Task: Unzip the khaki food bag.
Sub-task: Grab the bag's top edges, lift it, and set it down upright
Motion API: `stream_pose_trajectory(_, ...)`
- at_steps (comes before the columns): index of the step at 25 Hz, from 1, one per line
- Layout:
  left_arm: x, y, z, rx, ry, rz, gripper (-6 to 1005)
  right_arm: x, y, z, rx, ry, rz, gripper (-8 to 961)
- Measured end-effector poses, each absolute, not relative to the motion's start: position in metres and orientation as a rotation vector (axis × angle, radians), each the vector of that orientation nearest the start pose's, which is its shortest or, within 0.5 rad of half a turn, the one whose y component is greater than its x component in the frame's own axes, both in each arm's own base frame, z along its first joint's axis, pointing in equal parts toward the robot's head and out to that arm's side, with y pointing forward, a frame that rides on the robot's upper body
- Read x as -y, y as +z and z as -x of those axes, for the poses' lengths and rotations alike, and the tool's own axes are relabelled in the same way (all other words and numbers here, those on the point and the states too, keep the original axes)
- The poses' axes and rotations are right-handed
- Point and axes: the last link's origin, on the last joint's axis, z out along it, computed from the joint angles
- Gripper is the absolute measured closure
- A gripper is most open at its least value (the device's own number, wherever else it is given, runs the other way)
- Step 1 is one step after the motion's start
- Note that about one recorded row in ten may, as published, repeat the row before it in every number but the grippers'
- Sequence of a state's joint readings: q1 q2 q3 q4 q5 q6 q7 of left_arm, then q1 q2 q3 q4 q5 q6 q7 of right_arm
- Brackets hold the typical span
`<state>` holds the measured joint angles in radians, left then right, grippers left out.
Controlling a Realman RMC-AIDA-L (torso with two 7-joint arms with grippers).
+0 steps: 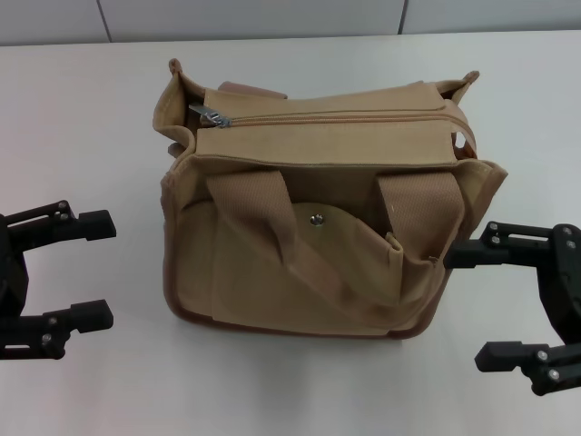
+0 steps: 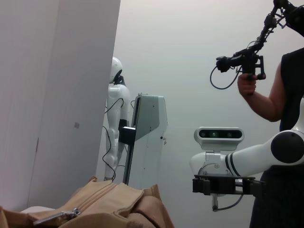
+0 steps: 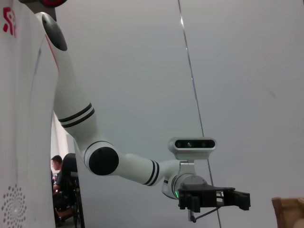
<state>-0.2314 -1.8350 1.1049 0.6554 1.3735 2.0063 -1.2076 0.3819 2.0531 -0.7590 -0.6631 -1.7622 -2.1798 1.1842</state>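
Khaki bag zipped, both grippers spread beside it

Boxy tan canvas food bag [image 1: 327, 227] with brown edge trim sits at the centre of the white table [image 1: 91, 136] in the head view, front face toward the camera. Its top zipper runs closed across the lid, the silver pull [image 1: 211, 116] lying at the 10 o'clock end of the bag. Two wide webbing handles [image 1: 263, 213] fold down over the front, and a rounded flap pocket with a metal snap [image 1: 317, 219] lies between them. Nothing of the bag's inside shows; the closed zipper hides any contents.

At 9 o'clock from the bag, the black left gripper [image 1: 91, 268] hovers with fingers spread wide, apart from the fabric. At 3 o'clock, the black right gripper [image 1: 472, 304] also stands with fingers parted, its upper finger tip just beside the bag's side corner; contact cannot be told.

Only the left wrist view shows the zipper pull [image 2: 61, 214] from table level, resting on the bag's top, with the right arm's gripper [image 2: 223, 185] beyond and a person holding a handheld controller [image 2: 242, 61]. The right wrist view catches only a sliver of tan canvas [image 3: 287, 211] and the left gripper [image 3: 213, 198].
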Motion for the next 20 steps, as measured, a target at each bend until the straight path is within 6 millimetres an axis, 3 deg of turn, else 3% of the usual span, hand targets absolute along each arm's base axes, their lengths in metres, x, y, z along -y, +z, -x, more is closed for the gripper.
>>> stream_pose_trajectory(14, -0.230, 0.083, 0.284, 0.307, -1.189, 2.807, 182, -0.235, 0.037, -0.242, -0.179, 1.383, 2.897, 164)
stream_pose_trajectory(20, -0.239, 0.058, 0.284, 0.317, -1.191, 2.695, 187, -0.233, 0.035, -0.242, -0.183, 1.394, 2.888, 164)
